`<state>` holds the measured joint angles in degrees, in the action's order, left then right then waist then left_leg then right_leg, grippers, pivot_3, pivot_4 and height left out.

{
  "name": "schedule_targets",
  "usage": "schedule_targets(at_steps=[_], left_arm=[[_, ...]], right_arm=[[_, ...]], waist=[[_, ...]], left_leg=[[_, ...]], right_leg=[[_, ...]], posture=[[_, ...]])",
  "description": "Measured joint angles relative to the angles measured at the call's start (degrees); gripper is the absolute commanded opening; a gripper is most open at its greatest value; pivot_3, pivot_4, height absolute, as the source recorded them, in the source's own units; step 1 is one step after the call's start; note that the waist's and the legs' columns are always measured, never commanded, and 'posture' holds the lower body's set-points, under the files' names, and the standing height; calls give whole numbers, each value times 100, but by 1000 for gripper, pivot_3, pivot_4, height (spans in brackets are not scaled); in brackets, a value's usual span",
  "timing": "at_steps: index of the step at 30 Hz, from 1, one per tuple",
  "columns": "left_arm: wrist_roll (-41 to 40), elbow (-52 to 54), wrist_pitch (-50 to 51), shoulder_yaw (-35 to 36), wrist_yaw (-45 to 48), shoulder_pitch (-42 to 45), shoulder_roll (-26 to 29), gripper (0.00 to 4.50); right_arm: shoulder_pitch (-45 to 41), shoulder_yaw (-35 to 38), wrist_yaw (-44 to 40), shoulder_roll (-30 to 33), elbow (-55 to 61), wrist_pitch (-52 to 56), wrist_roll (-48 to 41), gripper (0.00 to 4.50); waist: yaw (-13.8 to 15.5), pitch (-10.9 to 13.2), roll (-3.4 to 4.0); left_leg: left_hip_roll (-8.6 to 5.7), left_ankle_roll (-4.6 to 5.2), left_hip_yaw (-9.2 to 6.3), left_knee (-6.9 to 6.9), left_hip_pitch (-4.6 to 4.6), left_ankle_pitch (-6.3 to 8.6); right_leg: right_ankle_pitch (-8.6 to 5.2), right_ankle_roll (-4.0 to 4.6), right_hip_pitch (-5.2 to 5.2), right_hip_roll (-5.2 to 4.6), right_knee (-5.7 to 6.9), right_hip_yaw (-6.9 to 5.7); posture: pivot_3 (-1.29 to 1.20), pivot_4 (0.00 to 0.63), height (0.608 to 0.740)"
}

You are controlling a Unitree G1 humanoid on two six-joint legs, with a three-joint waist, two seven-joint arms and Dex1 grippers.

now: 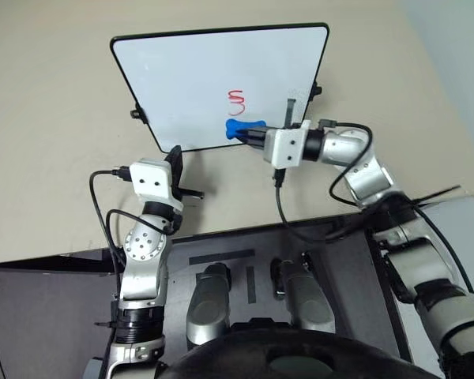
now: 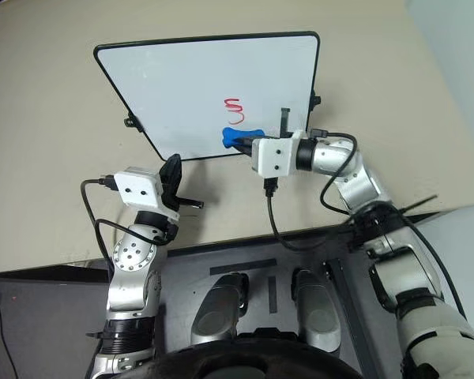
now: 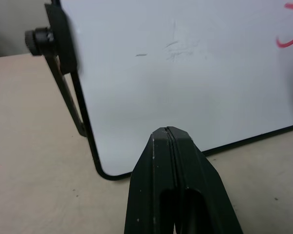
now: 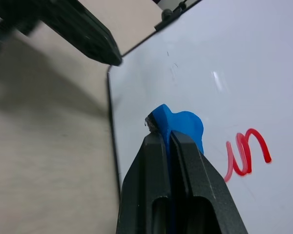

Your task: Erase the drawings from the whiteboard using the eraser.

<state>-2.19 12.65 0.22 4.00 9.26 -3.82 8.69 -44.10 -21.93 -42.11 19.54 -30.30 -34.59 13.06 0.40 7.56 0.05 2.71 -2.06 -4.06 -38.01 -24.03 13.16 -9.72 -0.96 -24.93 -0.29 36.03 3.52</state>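
Left eye view: the whiteboard (image 1: 197,79) lies on the beige bench (image 1: 47,118). The right hand (image 1: 253,134) pinches the blue eraser (image 1: 241,127) over the board's near edge, just below the red drawings (image 1: 236,103). The left hand (image 1: 174,160), fingers pressed together, sits at the board's near left corner.

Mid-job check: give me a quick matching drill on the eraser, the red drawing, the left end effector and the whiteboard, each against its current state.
Things:
1. eraser
2. red drawing
3. left end effector
4. whiteboard

States:
A. shut and holding nothing, near the board's near corner
B. lying on the tan table, black frame
C. clamped in the right end effector, over the board
D. still unerased, just beyond the blue piece

Pairs: 1-C, 2-D, 3-A, 4-B
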Motion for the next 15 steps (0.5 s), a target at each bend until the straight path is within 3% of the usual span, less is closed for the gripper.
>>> schedule_targets(at_steps=[8, 15], left_arm=[[6, -15, -53, 18, -131, -3, -18, 0], [6, -17, -60, 25, -191, 0, -12, 0]], right_arm=[[-992, -364, 1737, -151, -2022, -1543, 1428, 13], [-1236, -481, 2967, -139, -2499, -1880, 2147, 13]], waist=[[-17, 1, 1], [-15, 3, 2]], left_leg=[[9, -7, -5, 2, 0, 14], [7, -6, -11, -3, 1, 13]], right_leg=[[17, 16, -18, -3, 8, -3], [59, 24, -25, -5, 0, -5]], posture=[[0, 150, 740], [0, 150, 740]])
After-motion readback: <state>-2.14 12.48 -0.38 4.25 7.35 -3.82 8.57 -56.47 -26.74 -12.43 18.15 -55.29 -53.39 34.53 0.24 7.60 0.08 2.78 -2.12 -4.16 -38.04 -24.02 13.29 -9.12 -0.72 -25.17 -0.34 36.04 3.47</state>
